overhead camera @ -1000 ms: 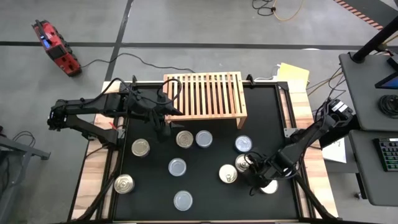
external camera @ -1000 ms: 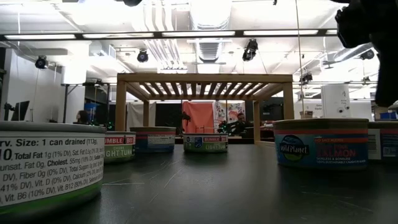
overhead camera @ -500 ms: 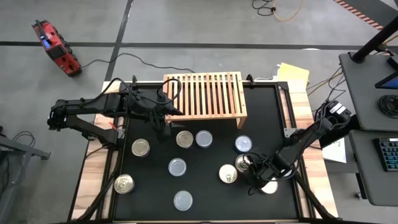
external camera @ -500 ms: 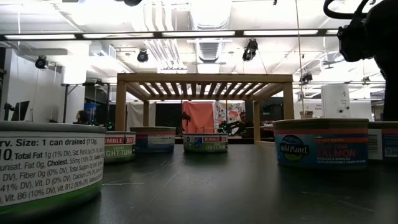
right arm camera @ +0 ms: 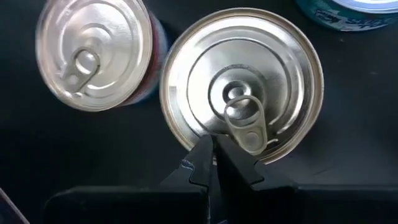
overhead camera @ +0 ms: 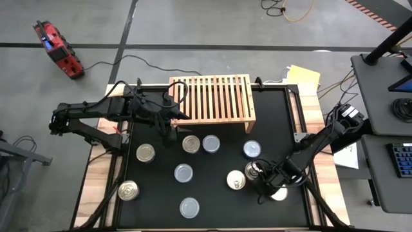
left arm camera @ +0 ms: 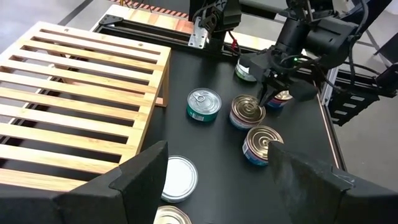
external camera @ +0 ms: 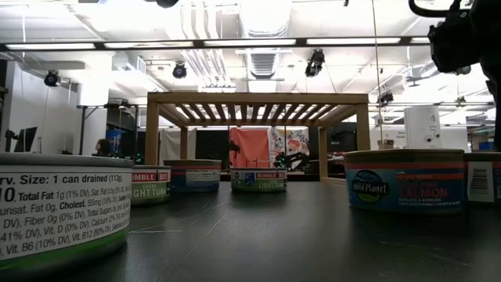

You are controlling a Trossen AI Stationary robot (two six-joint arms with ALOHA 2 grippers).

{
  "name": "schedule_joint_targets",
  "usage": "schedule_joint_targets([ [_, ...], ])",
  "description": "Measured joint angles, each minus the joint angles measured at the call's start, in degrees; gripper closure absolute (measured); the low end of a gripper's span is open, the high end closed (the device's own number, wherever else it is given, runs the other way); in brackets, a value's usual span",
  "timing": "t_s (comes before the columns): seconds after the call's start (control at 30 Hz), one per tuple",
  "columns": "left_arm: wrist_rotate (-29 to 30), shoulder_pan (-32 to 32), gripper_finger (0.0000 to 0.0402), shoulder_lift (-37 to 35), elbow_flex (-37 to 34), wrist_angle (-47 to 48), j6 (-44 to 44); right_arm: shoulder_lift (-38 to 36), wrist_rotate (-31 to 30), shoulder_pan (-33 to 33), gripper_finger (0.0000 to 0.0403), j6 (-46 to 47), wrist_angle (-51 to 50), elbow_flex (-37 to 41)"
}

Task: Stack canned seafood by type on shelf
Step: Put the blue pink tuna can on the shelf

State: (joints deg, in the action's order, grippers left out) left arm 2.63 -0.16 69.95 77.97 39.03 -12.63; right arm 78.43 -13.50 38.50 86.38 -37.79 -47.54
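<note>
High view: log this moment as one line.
left end effector: open, near shelf | right end effector: shut, over pull-tab can | shelf: no cans on top

Left arm reaches in from the surface's left edge, elbow bent; left gripper near the far-left part of the surface, fingers spread apart, empty. Right arm extends from the right edge toward the near-right corner; right gripper pointing down, fingers pressed together.
</note>
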Motion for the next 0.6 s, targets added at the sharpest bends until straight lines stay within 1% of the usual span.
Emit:
schedule_joint_targets([
  [0.6, 0.0, 0.0, 0.0141, 0.0, -0.09, 0.05, 0.61, 0.07, 0.47, 0.25, 0.039, -1.04, 0.67, 1.21],
])
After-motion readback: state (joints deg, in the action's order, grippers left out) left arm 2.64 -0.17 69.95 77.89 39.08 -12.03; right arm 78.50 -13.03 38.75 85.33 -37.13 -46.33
